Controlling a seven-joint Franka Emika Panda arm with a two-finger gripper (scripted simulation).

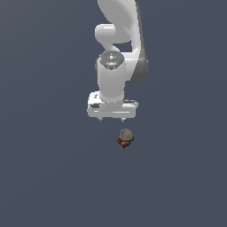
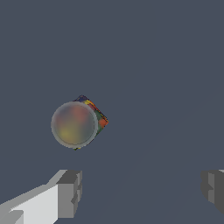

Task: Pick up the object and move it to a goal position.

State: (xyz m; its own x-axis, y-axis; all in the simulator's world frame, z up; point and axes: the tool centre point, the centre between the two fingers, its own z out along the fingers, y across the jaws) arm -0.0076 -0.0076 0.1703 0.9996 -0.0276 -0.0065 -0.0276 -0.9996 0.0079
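Observation:
The object, a tiny multicoloured cube point(image 1: 123, 143), rests on the dark floor. The goal position, a faint translucent ball point(image 1: 126, 134), overlaps it and covers most of it in the wrist view, but only its upper part in the exterior view. In the wrist view the ball point(image 2: 73, 124) hides the cube point(image 2: 99, 119) except for its right side and a bottom tip. My white gripper point(image 1: 111, 119) hangs apart from the cube, a little toward the exterior view's left of it. It is open, and nothing lies between its grey fingers point(image 2: 70, 192). The gripper point(image 2: 142, 190) is offset from the cube in the wrist view as well.
The white arm point(image 1: 117, 40) reaches down from the top of the exterior view. A plain dark grey-blue floor point(image 1: 44, 177) surrounds everything, and no other objects show.

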